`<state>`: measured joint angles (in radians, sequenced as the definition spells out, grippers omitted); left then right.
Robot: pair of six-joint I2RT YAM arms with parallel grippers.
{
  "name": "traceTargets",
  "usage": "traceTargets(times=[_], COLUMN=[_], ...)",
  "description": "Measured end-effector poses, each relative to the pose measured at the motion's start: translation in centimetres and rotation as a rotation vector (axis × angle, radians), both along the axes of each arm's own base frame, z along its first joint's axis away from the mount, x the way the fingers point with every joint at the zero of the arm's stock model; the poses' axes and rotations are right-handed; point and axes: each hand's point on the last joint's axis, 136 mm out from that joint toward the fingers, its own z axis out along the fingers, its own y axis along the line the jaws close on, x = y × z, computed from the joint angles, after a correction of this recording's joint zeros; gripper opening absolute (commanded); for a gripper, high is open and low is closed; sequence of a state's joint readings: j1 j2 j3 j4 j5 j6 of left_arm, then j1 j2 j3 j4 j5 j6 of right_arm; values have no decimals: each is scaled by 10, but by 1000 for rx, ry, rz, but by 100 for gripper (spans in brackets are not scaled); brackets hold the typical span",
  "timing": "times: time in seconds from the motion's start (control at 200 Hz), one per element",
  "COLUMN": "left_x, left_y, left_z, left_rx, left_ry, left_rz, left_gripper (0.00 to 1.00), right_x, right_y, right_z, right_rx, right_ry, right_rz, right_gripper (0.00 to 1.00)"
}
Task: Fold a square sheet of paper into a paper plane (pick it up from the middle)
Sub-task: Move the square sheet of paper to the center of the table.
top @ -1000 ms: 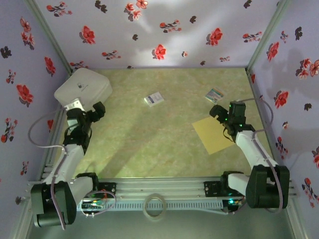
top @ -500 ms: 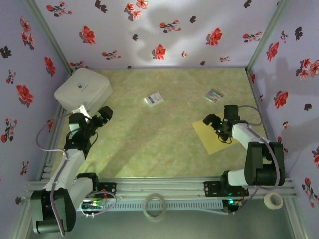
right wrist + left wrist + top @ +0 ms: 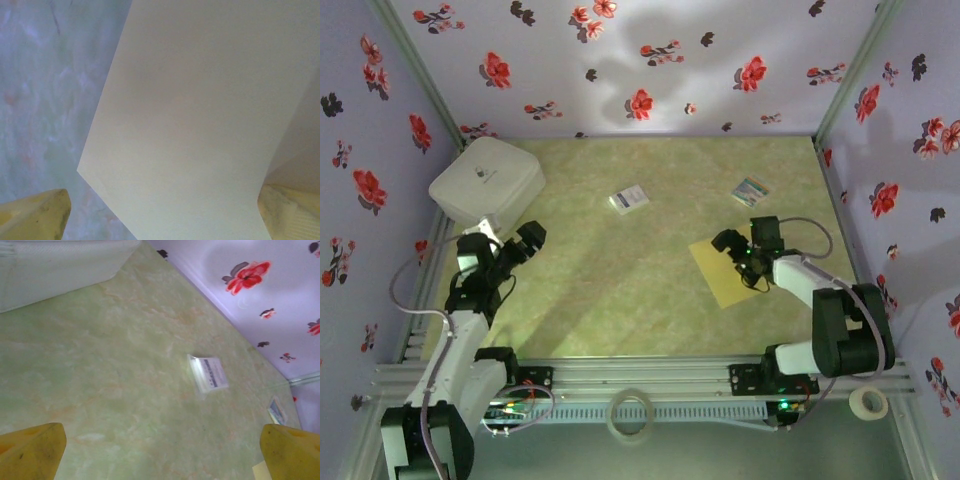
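Note:
The square sheet of paper (image 3: 730,283) lies flat on the green table at the right, plain yellow-tan. My right gripper (image 3: 728,243) is low over the sheet's far left part, jaws open. In the right wrist view the sheet (image 3: 200,100) spreads between the two yellow fingertips (image 3: 35,215), with a corner pointing left; a faint line runs down its right side. My left gripper (image 3: 530,238) is open over bare table at the left, far from the sheet. A corner of the sheet (image 3: 260,472) peeks in by its right fingertip. The paper plane is out of view.
A white box (image 3: 485,180) sits at the back left. A small white card with blue print (image 3: 629,199) and a striped card (image 3: 751,191) lie at the back. Tape rolls (image 3: 630,413) (image 3: 867,402) rest below the rail. Flowered walls close in the table.
My right gripper has swung left and lower, and the sheet has slid left with it. The left gripper has edged a little right. The right-hand tape roll is now uncovered.

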<state>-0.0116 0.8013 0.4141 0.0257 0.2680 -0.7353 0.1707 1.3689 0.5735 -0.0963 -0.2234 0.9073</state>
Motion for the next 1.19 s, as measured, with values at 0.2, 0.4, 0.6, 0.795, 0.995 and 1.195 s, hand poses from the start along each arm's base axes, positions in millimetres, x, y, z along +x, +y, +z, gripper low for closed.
traceTargets(times=[0.2,0.4,0.6,0.795,0.995,1.195], left_x=[-5,-5,-6,-6,-9,-13], left_y=[9,13,6,-11,-33,-43], left_z=[-14,-13,-4,3,5,5], left_rx=[12,-11,-31,-82,-111,-118], left_ry=[63,67,36,-6,-9,-7], left_rz=[51,88,44,-42,-133,-174], left_gripper=[100,100,100,100,100,100], right_x=[-12,-32,-36,-22,-34,-34], right_y=[33,65,58,40,42,49], right_z=[2,6,22,28,-1,-4], right_rx=[63,136,22,-67,-75,-51], right_ry=[-13,13,21,5,101,107], right_rz=[-77,-106,3,127,249,278], right_gripper=[98,98,98,95,90,90])
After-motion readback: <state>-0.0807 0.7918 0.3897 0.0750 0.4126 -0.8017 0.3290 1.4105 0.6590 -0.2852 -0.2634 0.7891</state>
